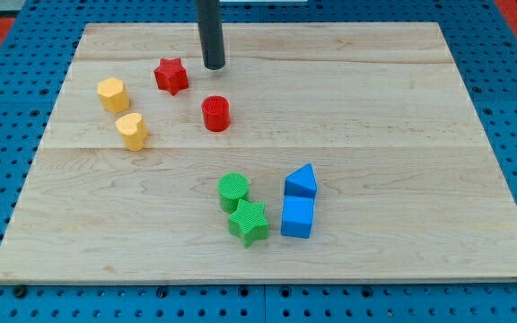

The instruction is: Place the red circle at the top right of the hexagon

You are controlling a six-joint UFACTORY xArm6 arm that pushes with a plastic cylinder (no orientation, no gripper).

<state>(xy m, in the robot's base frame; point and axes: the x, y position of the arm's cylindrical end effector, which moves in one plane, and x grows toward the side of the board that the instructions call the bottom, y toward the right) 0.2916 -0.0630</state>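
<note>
Red circle (215, 114) lay toward the view's bottom from my tip (214, 65).
Yellow hexagon (113, 93) lay well left; no claw showed.

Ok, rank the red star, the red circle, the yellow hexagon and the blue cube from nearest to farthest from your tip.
From my tip:
1. Red star, just to the view's left of it.
2. Red circle, directly below it in the view.
3. Yellow hexagon, far toward the view's left.
4. Blue cube, down at the view's lower right.
</note>
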